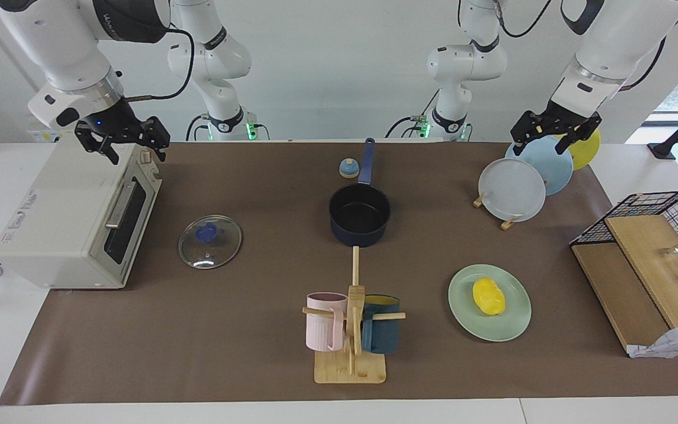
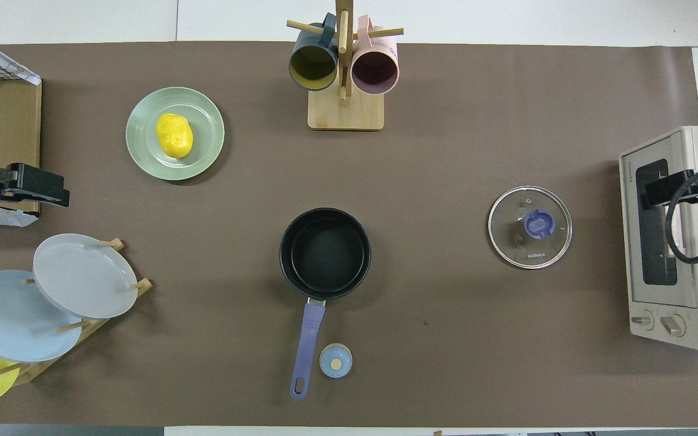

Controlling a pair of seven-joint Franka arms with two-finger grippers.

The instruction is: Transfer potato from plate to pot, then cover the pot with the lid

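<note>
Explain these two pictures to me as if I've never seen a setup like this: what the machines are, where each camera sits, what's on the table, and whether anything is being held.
These are two white robot arms, each ending in a two-finger gripper. One picture faces them from across the table; the other looks down from above their end.

On the brown table mat: a yellow potato on a green plate, an empty dark pot mid-table, and its glass lid lying flat toward the right arm's end, in front of a toaster oven. Also a small bell beside the pot's handle, a mug stand, a rack of plates and a wire basket.

Nothing is held. The left gripper waits open above the plate rack; the right gripper waits open above the oven.
</note>
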